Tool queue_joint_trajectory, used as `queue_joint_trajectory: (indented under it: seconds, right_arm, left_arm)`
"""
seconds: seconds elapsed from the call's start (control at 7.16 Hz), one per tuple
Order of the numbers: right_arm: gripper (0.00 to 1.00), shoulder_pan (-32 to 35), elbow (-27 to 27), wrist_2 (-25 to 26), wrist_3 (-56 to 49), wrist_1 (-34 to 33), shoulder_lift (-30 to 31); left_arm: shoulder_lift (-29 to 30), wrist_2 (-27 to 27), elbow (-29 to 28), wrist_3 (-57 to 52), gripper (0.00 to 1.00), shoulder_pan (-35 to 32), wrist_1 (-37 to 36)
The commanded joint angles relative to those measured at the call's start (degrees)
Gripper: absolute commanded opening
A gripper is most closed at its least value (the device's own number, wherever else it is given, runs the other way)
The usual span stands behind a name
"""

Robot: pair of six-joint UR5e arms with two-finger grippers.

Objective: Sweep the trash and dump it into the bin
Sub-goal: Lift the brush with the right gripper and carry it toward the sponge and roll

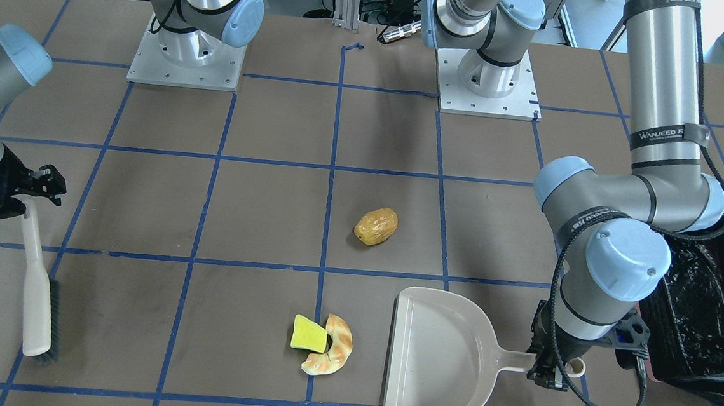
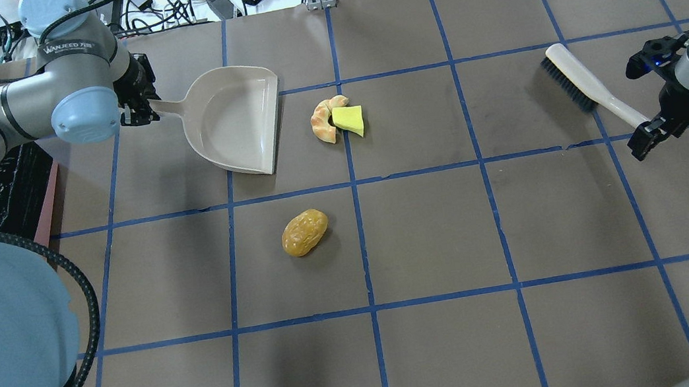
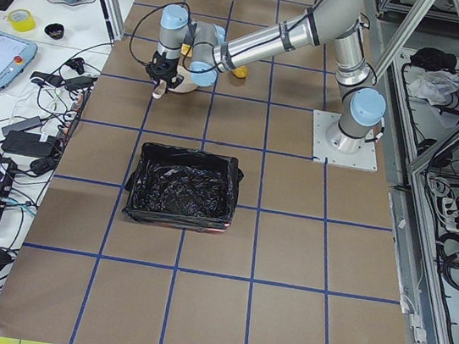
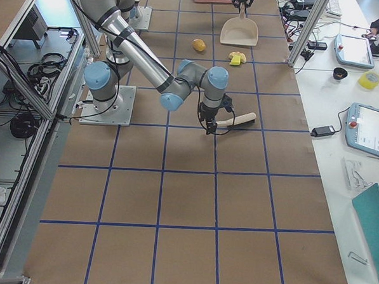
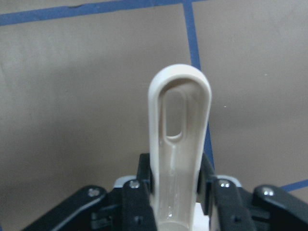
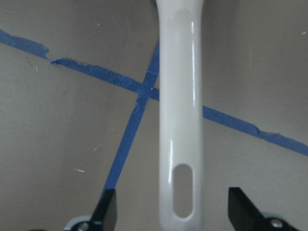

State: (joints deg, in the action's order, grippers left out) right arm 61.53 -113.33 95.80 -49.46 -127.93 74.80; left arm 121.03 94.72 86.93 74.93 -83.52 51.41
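Bright, even light from above — shadows soft and short, as beside the golden-brown lump point(image 2: 305, 232). Glare streaks the brush handle point(image 6: 180, 110) in the right wrist view; the dustpan handle point(image 5: 179, 139) in the left one carries faint sheen. The black-lined bin point(image 1: 706, 297) glints at the front view's right edge.

the left gripper point(image 5: 175, 175) pinches the cream dustpan handle point(image 5: 179, 120) between its black jaws. its round end has a long hole. below is the brown bench point(image 5: 72, 106) with blue tape point(image 5: 96, 10).
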Motion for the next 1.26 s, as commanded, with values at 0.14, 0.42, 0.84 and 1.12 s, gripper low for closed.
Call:
queue_joint_trajectory:
  seconds: [0.14,0.42,0.84,1.12]
  right_arm:
    - [0.81,0.08,1.79,-5.87,-1.68,0.31,-0.79]
    - [0.79,0.08,2.15,-5.98,-1.52,0.14,-0.79]
    - [0.67,0.17,2.15,-5.98,-1.17,-0.13,-0.7]
    - [0.41,0.17,2.24,-5.98,-1.25,-0.04,-0.7]
  left_arm:
    - [0.6,7.05,-0.97,13.5,0.0,-3.91,6.94]
    - [0.79,7.67,-1.06,14.02,0.0,-4.98,6.86]
    - [1.58,7.41,-2.82,14.1,0.0,-5.07,6.95]
    - [1.93,7.23,-2.82,14.54,0.0,-5.16,6.95]
